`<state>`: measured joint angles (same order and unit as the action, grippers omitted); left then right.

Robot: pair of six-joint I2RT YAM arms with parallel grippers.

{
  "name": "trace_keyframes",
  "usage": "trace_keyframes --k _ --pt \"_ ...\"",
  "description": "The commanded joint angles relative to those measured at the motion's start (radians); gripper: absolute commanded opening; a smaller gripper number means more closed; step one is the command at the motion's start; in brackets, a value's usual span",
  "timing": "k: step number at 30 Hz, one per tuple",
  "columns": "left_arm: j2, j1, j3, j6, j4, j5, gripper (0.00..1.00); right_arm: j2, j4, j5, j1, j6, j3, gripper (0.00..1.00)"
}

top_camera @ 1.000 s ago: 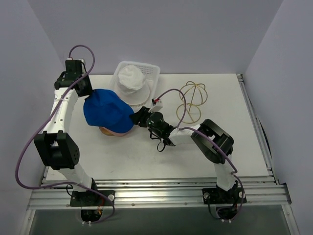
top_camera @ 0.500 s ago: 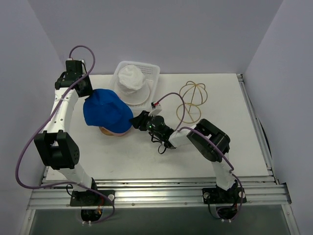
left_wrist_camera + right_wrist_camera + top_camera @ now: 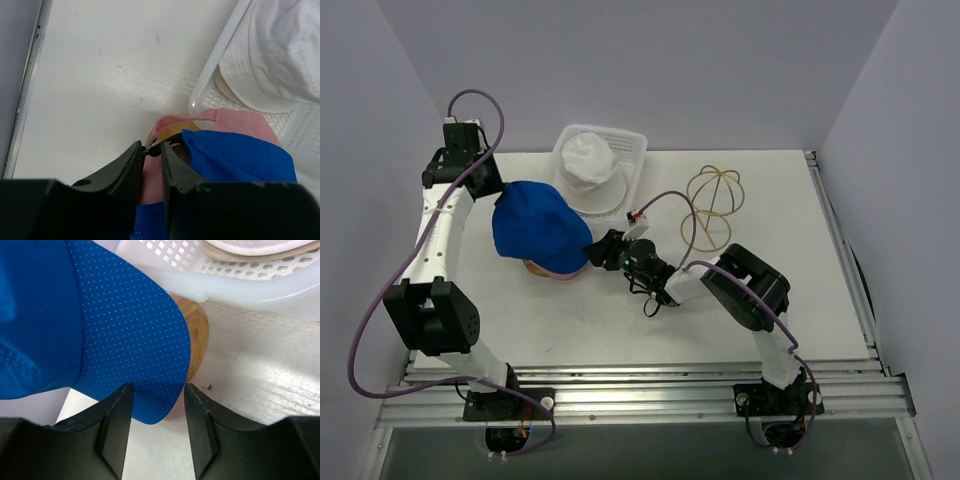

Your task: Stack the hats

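While the basket (image 3: pixel 632 135) holds an off-white hat (image 3: pixel 588 160), left hand (image 3: pixel 152 150), right hand (image 3: pixel 158 390) stand parted.

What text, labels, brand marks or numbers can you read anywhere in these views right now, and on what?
None can be read. The royal blue fabric cap, the pink fabric cap under it, the off-white floppy hat, the white plastic mesh basket and the gold wire dome frame show no print, logo or number in any view.
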<state>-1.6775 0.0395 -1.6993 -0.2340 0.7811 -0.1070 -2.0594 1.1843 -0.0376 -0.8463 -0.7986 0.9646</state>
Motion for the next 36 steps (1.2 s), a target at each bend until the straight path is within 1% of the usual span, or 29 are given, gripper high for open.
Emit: trace_keyframes --k 1,7,10,16,17,19,20,23,27,28,31,34,36 --pt "0.061 0.013 -0.002 -0.016 -0.043 -0.007 0.31 0.021 0.028 -0.008 -0.016 0.042 0.014 0.41" --pt "0.033 0.017 -0.005 -0.016 -0.039 0.018 0.31 0.012 0.018 -0.024 -0.022 0.047 0.028 0.42" --pt "0.024 0.022 -0.002 -0.018 -0.042 0.033 0.27 0.008 0.011 -0.036 -0.023 0.059 0.039 0.42" --pt "0.013 0.030 -0.005 -0.022 -0.045 0.055 0.26 -0.002 -0.124 -0.021 -0.053 0.140 0.097 0.46" --pt "0.015 0.030 -0.003 -0.022 -0.045 0.055 0.26 -0.002 -0.170 0.008 -0.059 0.171 0.115 0.46" --pt "0.013 0.031 -0.003 -0.021 -0.045 0.061 0.26 0.001 -0.210 0.034 -0.080 0.200 0.129 0.47" --pt "0.010 0.033 -0.003 -0.018 -0.045 0.064 0.26 0.007 -0.231 0.074 -0.085 0.213 0.132 0.47" --pt "0.009 0.033 -0.003 -0.013 -0.045 0.078 0.25 0.036 -0.229 0.088 -0.088 0.228 0.117 0.48" --pt "0.007 0.033 -0.002 -0.004 -0.063 0.098 0.18 0.068 -0.245 0.077 -0.083 0.259 0.111 0.50" --pt "0.007 0.033 0.000 -0.004 -0.066 0.107 0.14 0.073 -0.249 0.076 -0.082 0.265 0.111 0.51" --pt "0.009 0.033 0.000 -0.001 -0.068 0.107 0.10 0.073 -0.255 0.067 -0.085 0.283 0.111 0.51" --pt "0.024 0.033 -0.005 -0.004 -0.056 0.107 0.10 0.077 -0.249 0.059 -0.089 0.286 0.102 0.51" --pt "0.044 0.033 0.001 -0.014 -0.068 0.107 0.15 0.081 -0.247 0.056 -0.091 0.288 0.098 0.51"
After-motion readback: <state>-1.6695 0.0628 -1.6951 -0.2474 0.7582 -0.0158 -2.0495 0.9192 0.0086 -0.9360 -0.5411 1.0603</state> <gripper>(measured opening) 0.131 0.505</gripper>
